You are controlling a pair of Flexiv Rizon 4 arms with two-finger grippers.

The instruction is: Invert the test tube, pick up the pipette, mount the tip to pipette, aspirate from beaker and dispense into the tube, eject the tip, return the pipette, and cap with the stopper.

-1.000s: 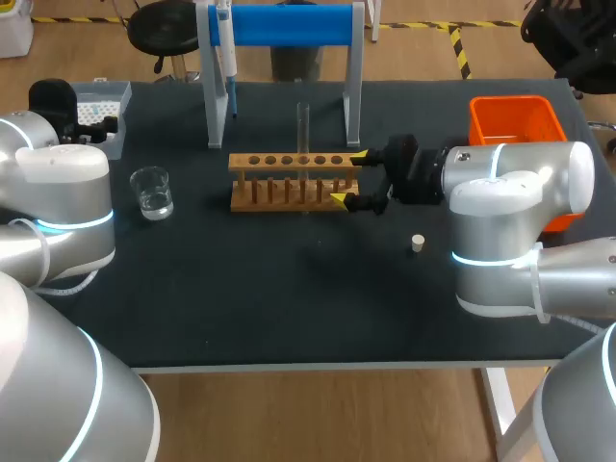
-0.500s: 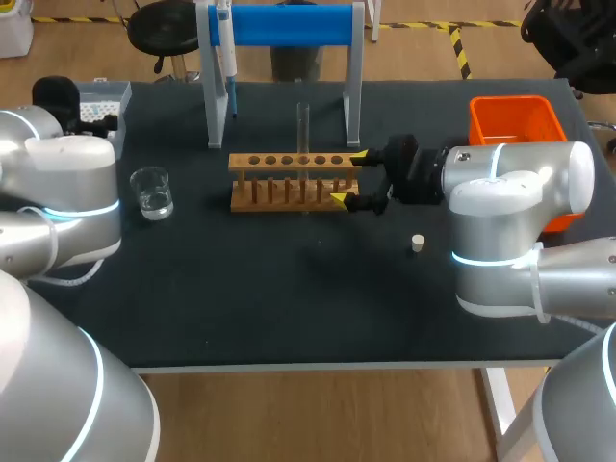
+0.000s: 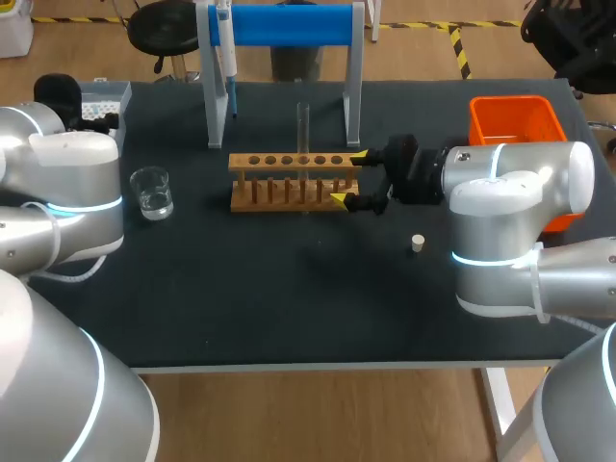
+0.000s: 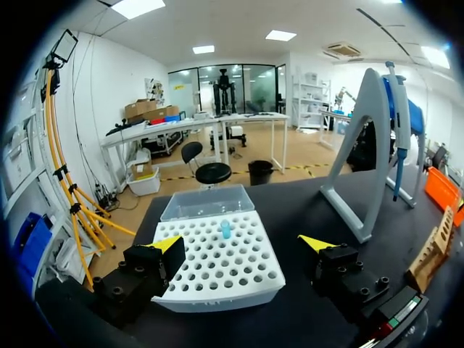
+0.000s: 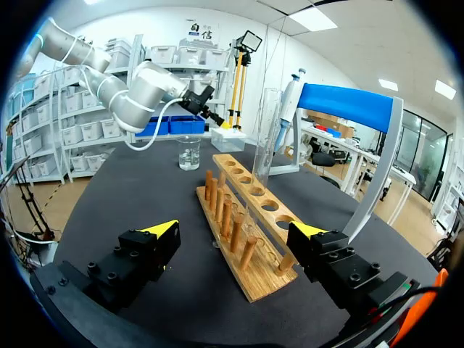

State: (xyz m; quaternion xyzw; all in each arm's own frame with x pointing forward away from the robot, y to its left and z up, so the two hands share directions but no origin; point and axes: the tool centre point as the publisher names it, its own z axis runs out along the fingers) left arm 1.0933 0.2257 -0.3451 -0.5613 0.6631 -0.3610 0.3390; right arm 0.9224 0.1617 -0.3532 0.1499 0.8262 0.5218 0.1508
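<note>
Standing tube [image 5: 264, 138] ahead of right tool [image 5: 235, 228]

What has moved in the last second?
Left arm edged slightly toward the table's far edge, the open left pincer facing the white pipette-tip box. Nothing was gripped or released. The right pincer, wooden tube rack, clear glass test tube, glass beaker and small white stopper stayed put.

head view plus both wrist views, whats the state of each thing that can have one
test tube: upright in the rack, uncapped
beaker: holds clear liquid
pipette: hanging on the stand
tip box: lid open, one blue tip inside
stopper: loose on the table
left end effector: open, empty
right end effector: open, straddling the rack end
</note>
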